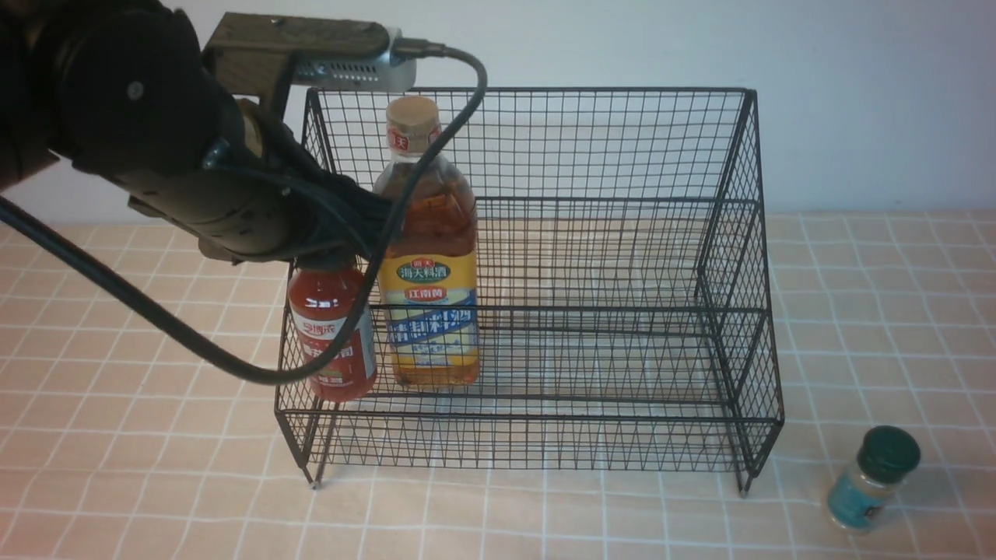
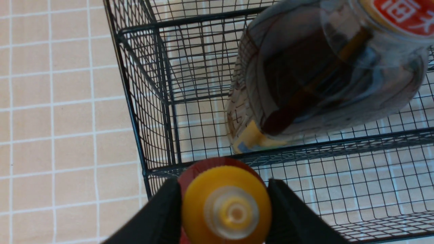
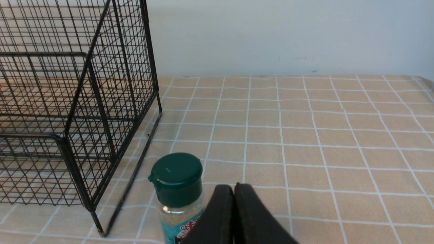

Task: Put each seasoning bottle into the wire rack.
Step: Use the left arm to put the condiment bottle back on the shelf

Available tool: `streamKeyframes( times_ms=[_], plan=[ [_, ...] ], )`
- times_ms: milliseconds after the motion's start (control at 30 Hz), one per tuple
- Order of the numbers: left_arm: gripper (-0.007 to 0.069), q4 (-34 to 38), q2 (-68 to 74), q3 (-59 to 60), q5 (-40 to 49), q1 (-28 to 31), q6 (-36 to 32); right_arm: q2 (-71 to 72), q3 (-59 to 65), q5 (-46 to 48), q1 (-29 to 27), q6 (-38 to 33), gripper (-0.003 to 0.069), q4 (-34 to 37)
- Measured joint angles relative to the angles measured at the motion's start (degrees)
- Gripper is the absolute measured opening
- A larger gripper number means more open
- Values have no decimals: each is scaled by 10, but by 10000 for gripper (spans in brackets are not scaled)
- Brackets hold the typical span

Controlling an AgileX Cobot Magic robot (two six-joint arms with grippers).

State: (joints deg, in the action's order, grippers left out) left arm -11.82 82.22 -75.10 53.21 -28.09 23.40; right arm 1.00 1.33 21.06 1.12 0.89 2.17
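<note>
Left gripper [image 2: 224,185] part-closed, clamped on red squeeze bottle [image 1: 333,334] by its cap, in wire rack [image 1: 607,140] front-left corner beside amber bottle [image 1: 428,257]. Bottle is probably light, squashy plastic, so cap grip seems safest. Right gripper [image 3: 234,188] shut, empty, next to shaker [image 1: 871,478], which is outside rack's front-right foot.

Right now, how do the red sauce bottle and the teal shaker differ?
The red sauce bottle is in the front left corner of the wire rack, clamped by the left gripper; the teal shaker stands outside it on the table, free. The bottle's cap is yellow, the shaker's lid dark green. Both upright.
</note>
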Motion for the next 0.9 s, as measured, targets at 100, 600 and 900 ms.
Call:
streamKeyframes(
  times_ms=[100,600,900],
  plan=[
    [280,-6,-1,1,-5,0,0,0,0,0,0,0,-11,0],
    [280,-9,-5,41,11,-1,6,0,0,0,0,0,-11,0],
    [280,0,25,41,24,-1,10,0,0,0,0,0,-11,0]
  ],
)
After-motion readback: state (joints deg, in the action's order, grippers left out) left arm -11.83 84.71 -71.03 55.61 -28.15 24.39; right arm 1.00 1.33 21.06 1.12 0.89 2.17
